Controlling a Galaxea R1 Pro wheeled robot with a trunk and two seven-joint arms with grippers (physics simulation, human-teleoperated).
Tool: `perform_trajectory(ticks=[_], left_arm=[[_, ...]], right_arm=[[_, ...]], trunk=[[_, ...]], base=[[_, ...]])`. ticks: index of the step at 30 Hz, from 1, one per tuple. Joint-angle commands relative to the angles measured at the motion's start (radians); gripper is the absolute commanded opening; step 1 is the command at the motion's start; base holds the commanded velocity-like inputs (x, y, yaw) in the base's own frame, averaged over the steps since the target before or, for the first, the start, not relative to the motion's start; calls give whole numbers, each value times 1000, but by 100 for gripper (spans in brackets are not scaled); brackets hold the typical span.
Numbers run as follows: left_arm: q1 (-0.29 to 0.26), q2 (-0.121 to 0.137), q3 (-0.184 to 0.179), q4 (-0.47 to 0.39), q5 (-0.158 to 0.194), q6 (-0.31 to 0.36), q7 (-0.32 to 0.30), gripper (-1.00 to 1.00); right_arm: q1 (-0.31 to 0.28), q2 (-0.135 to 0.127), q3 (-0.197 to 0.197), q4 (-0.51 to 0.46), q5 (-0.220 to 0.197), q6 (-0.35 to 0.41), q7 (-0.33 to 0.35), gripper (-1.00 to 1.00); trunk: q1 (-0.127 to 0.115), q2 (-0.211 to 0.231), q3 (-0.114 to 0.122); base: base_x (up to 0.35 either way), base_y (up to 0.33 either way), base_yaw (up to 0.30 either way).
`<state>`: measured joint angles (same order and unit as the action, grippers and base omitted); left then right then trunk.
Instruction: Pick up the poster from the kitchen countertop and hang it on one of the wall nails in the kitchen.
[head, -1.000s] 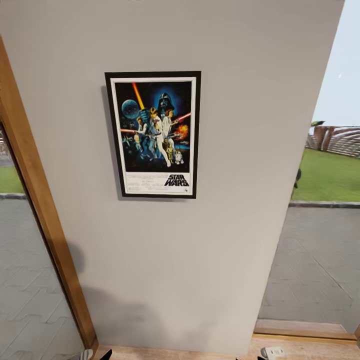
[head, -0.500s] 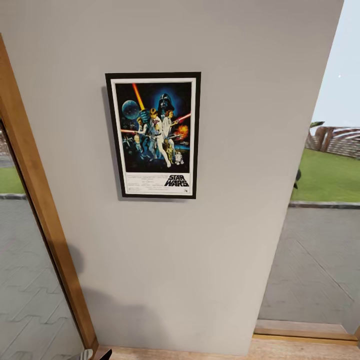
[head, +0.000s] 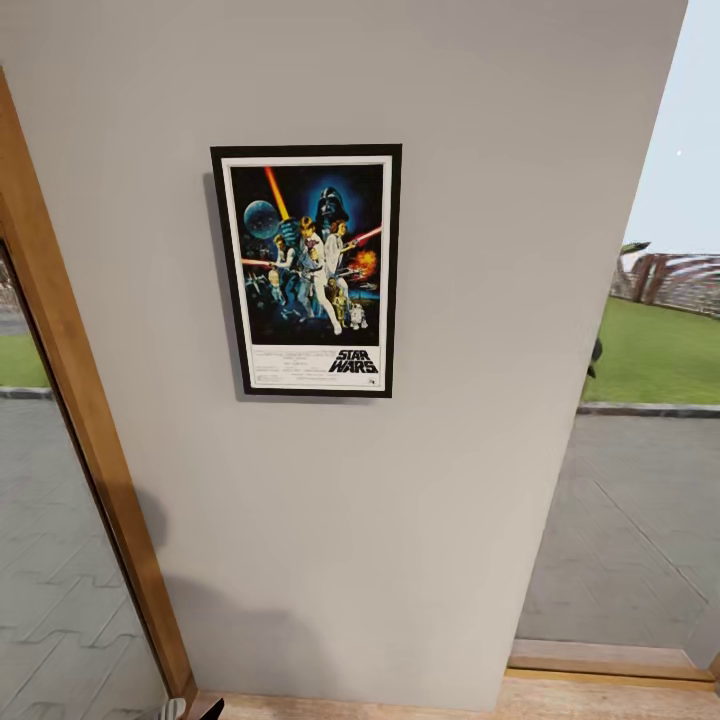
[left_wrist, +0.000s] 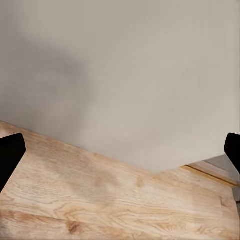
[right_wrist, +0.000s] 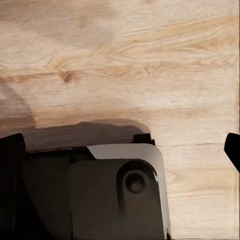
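Poster (head: 307, 270) hangs upright, flat against grey wall (head: 450, 450). Left claw (left_wrist: 120, 150) and right claw (right_wrist: 122, 150): fingers spread apart, empty, over wooden floor (left_wrist: 125, 205).

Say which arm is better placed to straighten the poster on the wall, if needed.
Left, probably. The left gripper faces the wall the poster hangs on, jaws open and empty; the right gripper points down at the wooden floor and the robot's own base.

A plain light-grey wall panel (head: 420, 420) fills the centre of the frame. A wooden door frame (head: 75, 400) slants down the left edge. Grey paving (head: 620, 520) and green lawn (head: 655, 350) show at right, and a wood-grain floor (left_wrist: 120, 205) lies along the bottom.
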<state>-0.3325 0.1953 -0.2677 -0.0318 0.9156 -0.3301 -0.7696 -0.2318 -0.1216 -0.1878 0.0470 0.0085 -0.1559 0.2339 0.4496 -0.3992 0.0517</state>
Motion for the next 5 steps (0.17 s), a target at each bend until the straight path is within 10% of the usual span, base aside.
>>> perform_trajectory(ticks=[1,5], left_arm=[[0,0,-8,1,6,-6,-1,100],[0,0,-8,1,6,-6,1,100]], right_arm=[[-1,-1,-7,5,1,-7,-3,100],[-1,1,-7,5,1,-7,-23,100]], trunk=[[0,-1,0],[0,-1,0]], base=[[0,0,0],[0,0,0]])
